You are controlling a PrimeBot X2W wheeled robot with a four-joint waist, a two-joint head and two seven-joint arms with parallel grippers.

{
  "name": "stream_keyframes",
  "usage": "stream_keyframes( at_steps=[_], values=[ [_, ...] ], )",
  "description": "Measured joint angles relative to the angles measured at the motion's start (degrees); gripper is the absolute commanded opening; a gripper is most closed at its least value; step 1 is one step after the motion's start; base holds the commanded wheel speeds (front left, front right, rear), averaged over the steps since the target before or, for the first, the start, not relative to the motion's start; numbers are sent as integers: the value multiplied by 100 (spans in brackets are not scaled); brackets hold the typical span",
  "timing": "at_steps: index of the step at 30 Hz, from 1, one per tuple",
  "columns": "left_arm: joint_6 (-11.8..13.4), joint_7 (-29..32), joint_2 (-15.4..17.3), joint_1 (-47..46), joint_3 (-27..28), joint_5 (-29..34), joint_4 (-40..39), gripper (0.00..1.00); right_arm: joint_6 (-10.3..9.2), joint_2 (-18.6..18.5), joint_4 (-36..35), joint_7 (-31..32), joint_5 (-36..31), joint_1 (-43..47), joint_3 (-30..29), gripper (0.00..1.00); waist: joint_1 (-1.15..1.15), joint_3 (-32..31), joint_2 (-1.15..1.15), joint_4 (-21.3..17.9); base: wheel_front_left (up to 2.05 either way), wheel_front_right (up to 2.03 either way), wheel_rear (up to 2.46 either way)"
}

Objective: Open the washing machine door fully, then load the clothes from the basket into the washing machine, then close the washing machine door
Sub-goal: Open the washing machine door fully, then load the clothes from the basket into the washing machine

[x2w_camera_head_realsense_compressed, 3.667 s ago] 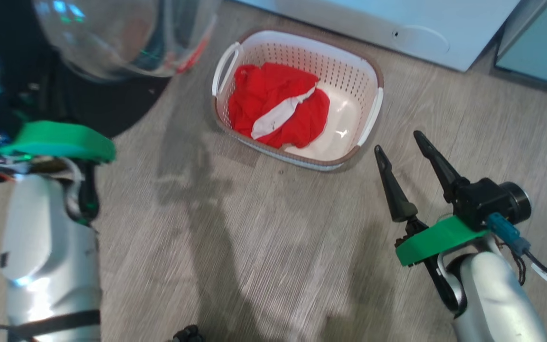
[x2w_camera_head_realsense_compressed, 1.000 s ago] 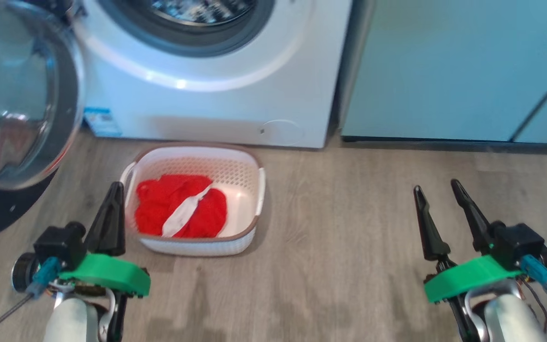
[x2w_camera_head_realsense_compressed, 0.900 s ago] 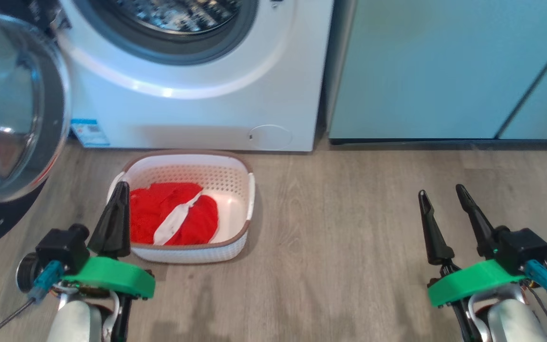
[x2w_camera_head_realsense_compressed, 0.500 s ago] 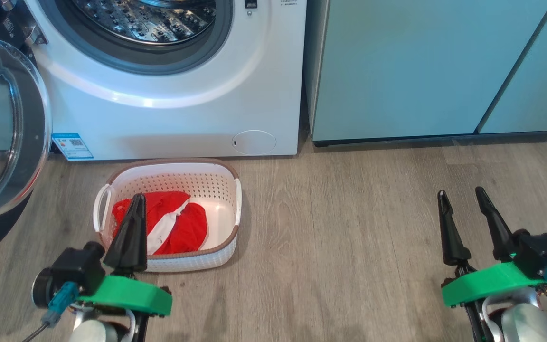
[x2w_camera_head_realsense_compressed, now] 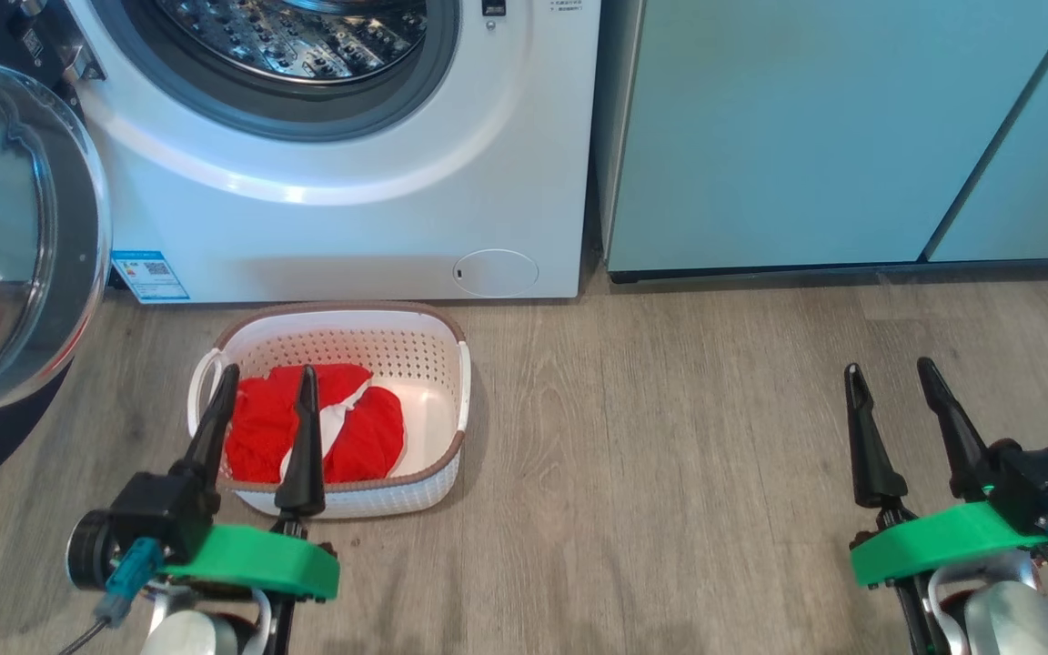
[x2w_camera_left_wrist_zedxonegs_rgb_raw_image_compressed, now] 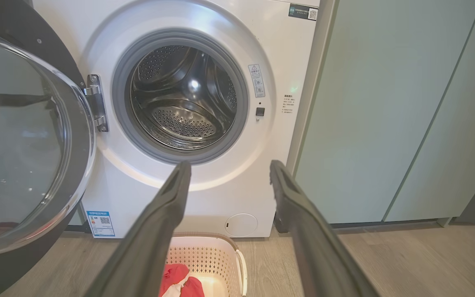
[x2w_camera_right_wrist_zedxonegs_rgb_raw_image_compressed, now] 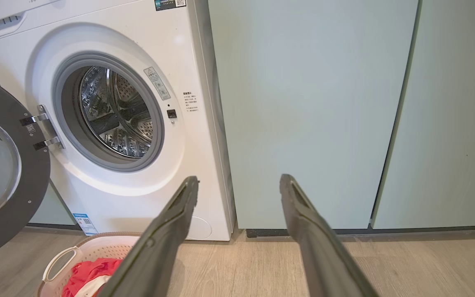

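Cabinets (x2w_camera_head_realsense_compressed: pixel 760 136): pale teal flat fronts, standing just to the right of the washer along the same wall line.
Floor (x2w_camera_head_realsense_compressed: pixel 670 455): grey-brown wood-look planks with the grain running toward the washer. It carries the basket.
Washer (x2w_camera_head_realsense_compressed: pixel 351 236): white front-loader whose round mouth faces the robot. The grey gasket and steel drum (x2w_camera_left_wrist_zedxonegs_rgb_raw_image_compressed: pixel 184 107) are open to view.
Door (x2w_camera_left_wrist_zedxonegs_rgb_raw_image_compressed: pixel 19 144): swung out on the hinge (x2w_camera_left_wrist_zedxonegs_rgb_raw_image_compressed: pixel 95 103) at the washer's left side and standing wide open, with the glass bowl bulging from its inner face.
Basket (x2w_camera_head_realsense_compressed: pixel 378 350): on the floor just in front of the washer, below the mouth and upright. Its long axis lies left to right, parallel to the washer front.
Clothes (x2w_camera_head_realsense_compressed: pixel 360 437): a red bundle in the left half of the basket, with a white strip running diagonally across it.
Left tool (x2w_camera_head_realsense_compressed: pixel 269 370): fingers spread apart and holding nothing. They point toward the washer, and in the head view they lie across the basket's near left part.
Right tool (x2w_camera_head_realsense_compressed: pixel 888 366): fingers spread and empty, pointing at the cabinets over bare floor, well apart from the basket.
Sticker (x2w_camera_head_realsense_compressed: pixel 149 275): blue, at the washer's lower left corner; its print is too small to read.
Cut off or hidden: the head view clips the door's left part and the washer's top. The left tool's fingers cover part of the clothes there, but they are above the fabric and do not touch it.
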Motion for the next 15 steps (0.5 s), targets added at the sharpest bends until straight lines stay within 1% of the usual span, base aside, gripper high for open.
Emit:
stream_keyframes(
  at_steps=[4, 7, 15],
  values=[
    [3, 0, 0, 1, -57, 0, 15, 100, 0, 1, -16, 0, 0, 0, 1, 100, 0, -4, 0, 19, 0, 0, 0],
    [53, 0, 0, 1, -67, 0, 21, 100, 0, 1, -16, 0, 0, 0, 3, 100, 0, 6, 0, 25, 0, 0, 0],
    [54, 0, 0, 1, -129, -36, 51, 100, 0, 1, -14, 0, 0, 0, -1, 100, 0, 2, 0, 61, 0, 0, 0]
  ],
)
